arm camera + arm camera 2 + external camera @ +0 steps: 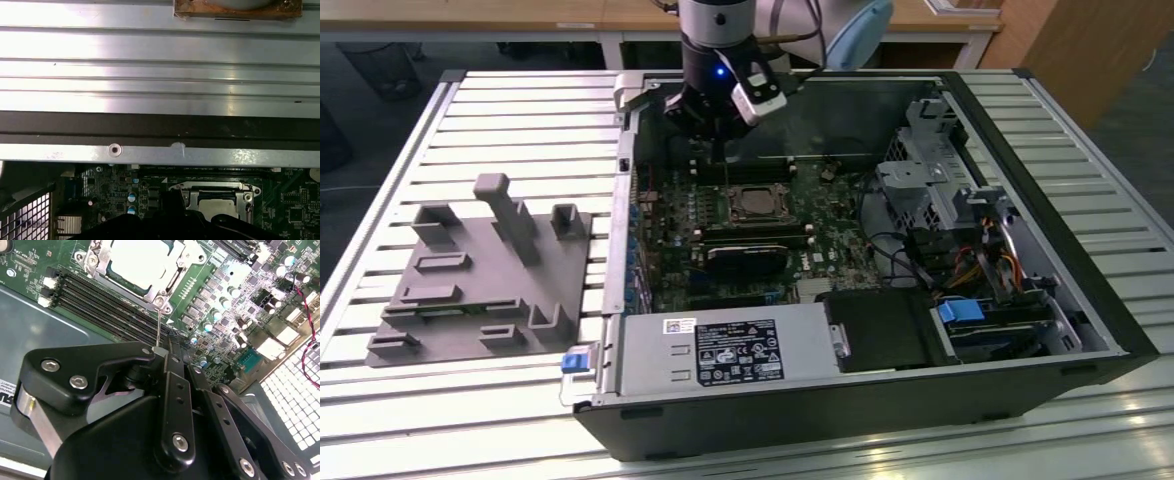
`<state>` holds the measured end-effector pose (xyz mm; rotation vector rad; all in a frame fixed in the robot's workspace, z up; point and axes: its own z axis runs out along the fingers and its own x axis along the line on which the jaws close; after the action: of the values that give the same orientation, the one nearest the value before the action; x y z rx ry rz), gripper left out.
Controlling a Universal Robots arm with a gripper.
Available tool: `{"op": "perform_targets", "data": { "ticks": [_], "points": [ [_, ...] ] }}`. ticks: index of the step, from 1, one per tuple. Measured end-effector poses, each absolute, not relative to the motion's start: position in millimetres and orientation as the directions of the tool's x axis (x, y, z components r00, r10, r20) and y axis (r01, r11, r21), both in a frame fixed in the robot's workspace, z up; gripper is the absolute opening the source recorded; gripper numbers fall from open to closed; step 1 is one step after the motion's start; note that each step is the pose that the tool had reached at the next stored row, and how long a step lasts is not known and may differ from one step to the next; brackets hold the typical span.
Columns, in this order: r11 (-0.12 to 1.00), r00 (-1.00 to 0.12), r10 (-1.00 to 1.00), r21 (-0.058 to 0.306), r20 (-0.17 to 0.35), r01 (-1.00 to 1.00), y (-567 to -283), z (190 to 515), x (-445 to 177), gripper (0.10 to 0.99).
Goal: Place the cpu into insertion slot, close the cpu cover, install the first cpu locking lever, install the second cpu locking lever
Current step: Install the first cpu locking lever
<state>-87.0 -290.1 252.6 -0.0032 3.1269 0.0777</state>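
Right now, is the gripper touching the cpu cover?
Apart. In the second wrist view, the gripper sits clear of the cpu cover, and the black memory slots show between them.

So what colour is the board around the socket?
Green circuit board, clearest in second wrist view.

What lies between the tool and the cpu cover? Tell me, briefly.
In the second wrist view, long black memory slots run across that stretch, and a thin locking lever spans it from the cpu cover corner to the tool.
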Motion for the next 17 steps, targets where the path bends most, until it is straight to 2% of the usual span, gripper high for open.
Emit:
{"op": "perform_targets", "data": {
  "ticks": [17],
  "points": [
    [0.999,-1.0,-0.002,0.049,-0.013,-0.002,-290,251,-75,0.106]
  ]
}}
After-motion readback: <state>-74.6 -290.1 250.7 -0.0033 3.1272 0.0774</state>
